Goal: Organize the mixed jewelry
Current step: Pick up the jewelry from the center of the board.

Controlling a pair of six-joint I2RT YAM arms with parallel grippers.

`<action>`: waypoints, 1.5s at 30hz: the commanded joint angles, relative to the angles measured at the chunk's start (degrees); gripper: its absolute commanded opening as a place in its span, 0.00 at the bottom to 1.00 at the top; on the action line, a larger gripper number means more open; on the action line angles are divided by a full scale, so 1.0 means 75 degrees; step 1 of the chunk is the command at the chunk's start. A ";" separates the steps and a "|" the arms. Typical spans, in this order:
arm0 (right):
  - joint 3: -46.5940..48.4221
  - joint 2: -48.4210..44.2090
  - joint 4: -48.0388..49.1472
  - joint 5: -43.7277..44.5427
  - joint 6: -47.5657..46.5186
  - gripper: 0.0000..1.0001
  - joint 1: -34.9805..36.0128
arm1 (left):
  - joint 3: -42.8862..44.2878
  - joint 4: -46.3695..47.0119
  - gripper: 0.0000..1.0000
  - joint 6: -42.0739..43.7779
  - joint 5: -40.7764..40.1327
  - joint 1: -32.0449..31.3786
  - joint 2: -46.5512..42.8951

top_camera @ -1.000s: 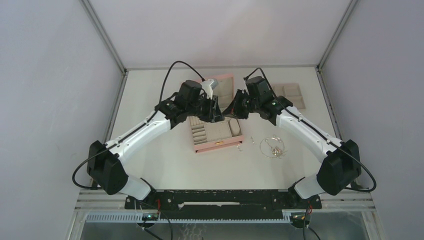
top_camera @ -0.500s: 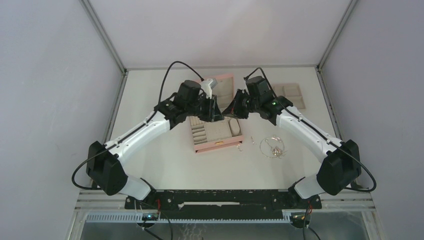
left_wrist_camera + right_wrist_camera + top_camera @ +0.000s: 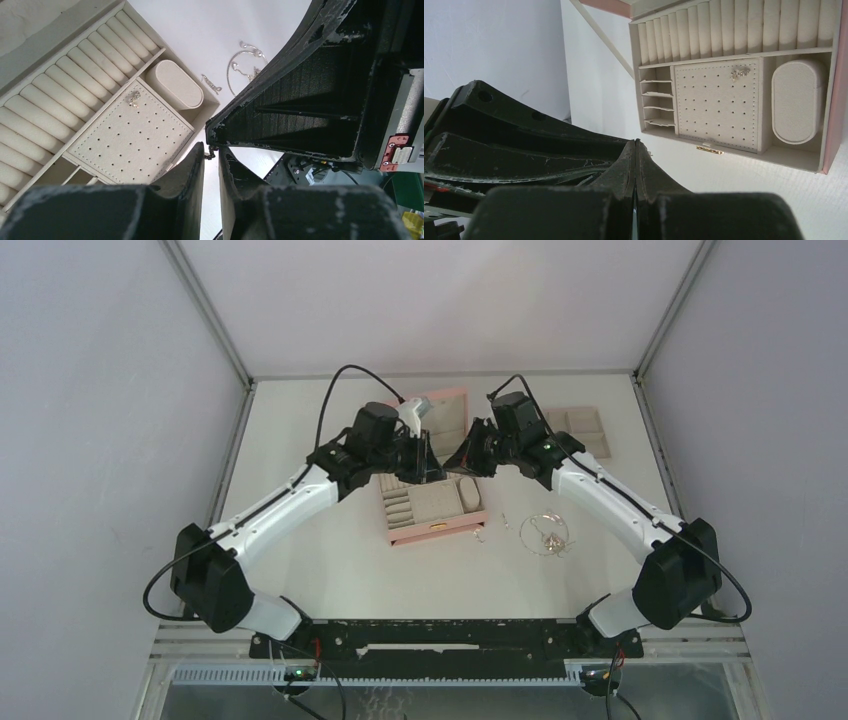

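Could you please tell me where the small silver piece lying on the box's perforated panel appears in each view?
Top external: too small to make out; the perforated panel lies in the pink box mid-table.
Left wrist: small silver piece left of centre, at the panel's upper corner.
Right wrist: upper right, at the panel's top edge.
Shared landmark: the oval cushion beside the panel.

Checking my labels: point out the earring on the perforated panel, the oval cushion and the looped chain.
earring [image 3: 133, 98], left wrist view, its sparkly middle.
oval cushion [image 3: 798, 100], right wrist view, top face.
looped chain [image 3: 248, 47], left wrist view, upper arc.
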 commanded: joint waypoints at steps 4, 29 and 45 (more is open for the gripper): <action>0.0226 0.0014 0.0269 -0.0205 0.0035 0.00 0.0058 | -0.0179 0.0489 0.21 -0.0208 0.0009 0.0144 -0.0516; -0.0103 -0.0366 0.0439 -0.0101 0.0109 0.35 -0.0158 | -0.0307 0.0103 0.00 0.0250 0.0135 0.0362 -0.0791; -0.0858 -0.1730 -0.0638 0.1523 -0.0162 0.49 -0.1453 | 0.0400 -0.1971 0.00 0.3178 0.3364 0.1016 -0.0470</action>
